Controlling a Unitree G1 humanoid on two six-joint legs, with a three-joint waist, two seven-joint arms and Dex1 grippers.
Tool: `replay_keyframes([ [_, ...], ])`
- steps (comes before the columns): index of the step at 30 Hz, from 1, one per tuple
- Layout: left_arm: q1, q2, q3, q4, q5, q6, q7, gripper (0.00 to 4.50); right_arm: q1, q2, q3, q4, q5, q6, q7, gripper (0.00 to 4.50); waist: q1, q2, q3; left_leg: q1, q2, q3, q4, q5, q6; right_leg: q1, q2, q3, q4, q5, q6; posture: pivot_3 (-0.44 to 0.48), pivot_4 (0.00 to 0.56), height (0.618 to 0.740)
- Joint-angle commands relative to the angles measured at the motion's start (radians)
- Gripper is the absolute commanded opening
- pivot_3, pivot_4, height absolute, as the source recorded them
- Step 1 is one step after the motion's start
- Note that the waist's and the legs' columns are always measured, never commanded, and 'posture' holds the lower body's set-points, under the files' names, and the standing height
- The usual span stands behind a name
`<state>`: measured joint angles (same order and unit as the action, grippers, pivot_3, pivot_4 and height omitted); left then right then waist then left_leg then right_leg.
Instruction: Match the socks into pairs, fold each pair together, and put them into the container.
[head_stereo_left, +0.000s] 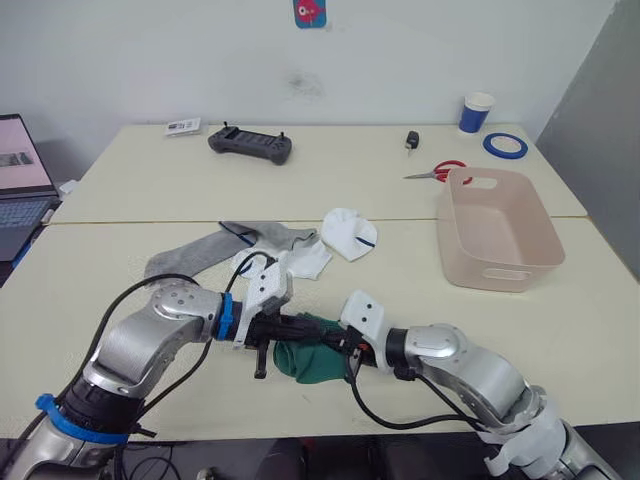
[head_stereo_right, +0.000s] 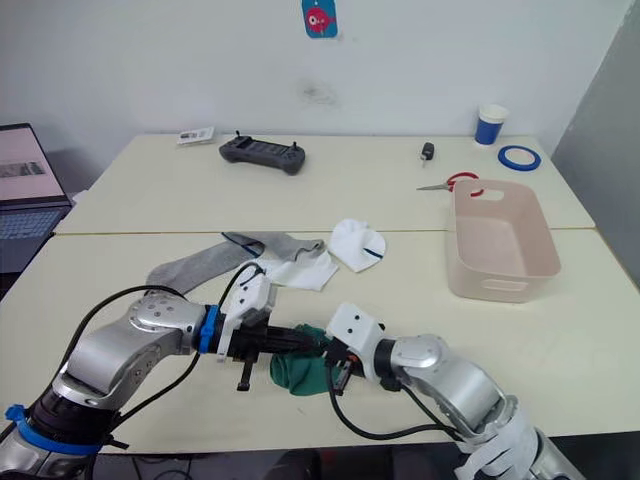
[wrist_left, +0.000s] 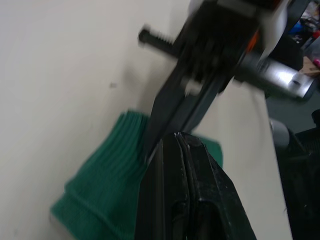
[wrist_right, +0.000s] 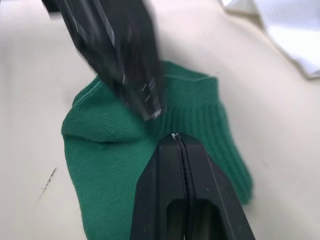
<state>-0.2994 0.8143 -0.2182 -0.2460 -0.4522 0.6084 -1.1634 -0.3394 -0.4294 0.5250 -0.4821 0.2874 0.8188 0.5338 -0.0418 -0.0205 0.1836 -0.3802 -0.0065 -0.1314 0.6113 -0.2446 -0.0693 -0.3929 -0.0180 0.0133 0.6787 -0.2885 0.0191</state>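
Observation:
A dark green sock (head_stereo_left: 305, 362) lies bunched near the table's front edge, its ribbed cuff clear in the right wrist view (wrist_right: 200, 115). My left gripper (head_stereo_left: 298, 326) and right gripper (head_stereo_left: 335, 342) meet tip to tip over it. Both are shut, their fingertips over the fabric. Behind them lie a long grey sock (head_stereo_left: 195, 255), another grey one (head_stereo_left: 275, 235), a white sock (head_stereo_left: 300, 262) and a white sock with a navy stripe (head_stereo_left: 350, 232). The pinkish-beige container (head_stereo_left: 497, 270) stands empty at the right.
On the far table are a black controller (head_stereo_left: 250, 145), a small black item (head_stereo_left: 411, 140), red-handled scissors (head_stereo_left: 438, 172), a blue tape roll (head_stereo_left: 505, 146) and a blue-and-white cup (head_stereo_left: 477, 112). A laptop (head_stereo_left: 20, 190) sits at the far left.

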Motion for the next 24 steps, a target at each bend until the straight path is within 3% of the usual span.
replay_keyframes([
  [1,0.025,0.015,-0.003,0.056,0.051,-0.065,-0.015,0.0,0.034,-0.033,-0.004,-0.042,-0.009,-0.018,0.032,0.03,0.002,0.0,0.0,0.0,0.0,0.0,0.0,0.0,0.0,0.0,0.0,0.0,0.0,0.0,0.0,0.0,0.15,0.74],
  [9,0.098,0.057,0.052,0.07,0.051,-0.074,-0.023,0.0,0.119,-0.129,0.039,-0.087,-0.075,-0.067,0.062,0.03,0.005,0.0,0.0,0.0,0.0,0.0,0.0,0.0,0.0,0.0,0.0,0.0,0.0,0.0,0.0,0.0,0.15,0.74],
  [14,0.091,0.093,0.141,0.006,-0.03,-0.038,-0.047,0.0,0.14,-0.145,-0.087,-0.179,-0.009,-0.036,0.072,0.03,0.009,0.0,0.0,0.0,0.001,-0.001,0.0,0.0,0.0,0.001,0.0,-0.001,0.0,0.0,0.0,0.0,0.15,0.74],
  [19,-0.002,0.02,0.13,-0.098,-0.104,0.051,0.007,0.0,0.07,-0.078,-0.075,-0.14,-0.011,-0.031,0.064,0.03,0.01,-0.001,0.0,0.001,0.0,-0.001,0.001,0.0,0.0,0.003,0.0,-0.002,0.0,0.0,0.0,0.0,0.15,0.74],
  [24,-0.028,-0.05,0.056,-0.038,-0.022,0.017,0.051,0.0,0.008,0.001,-0.001,0.026,-0.091,-0.094,0.049,0.03,0.006,-0.001,0.0,0.001,0.0,0.0,0.001,0.0,0.0,0.002,0.0,-0.001,0.0,0.0,0.0,0.0,0.15,0.74],
])
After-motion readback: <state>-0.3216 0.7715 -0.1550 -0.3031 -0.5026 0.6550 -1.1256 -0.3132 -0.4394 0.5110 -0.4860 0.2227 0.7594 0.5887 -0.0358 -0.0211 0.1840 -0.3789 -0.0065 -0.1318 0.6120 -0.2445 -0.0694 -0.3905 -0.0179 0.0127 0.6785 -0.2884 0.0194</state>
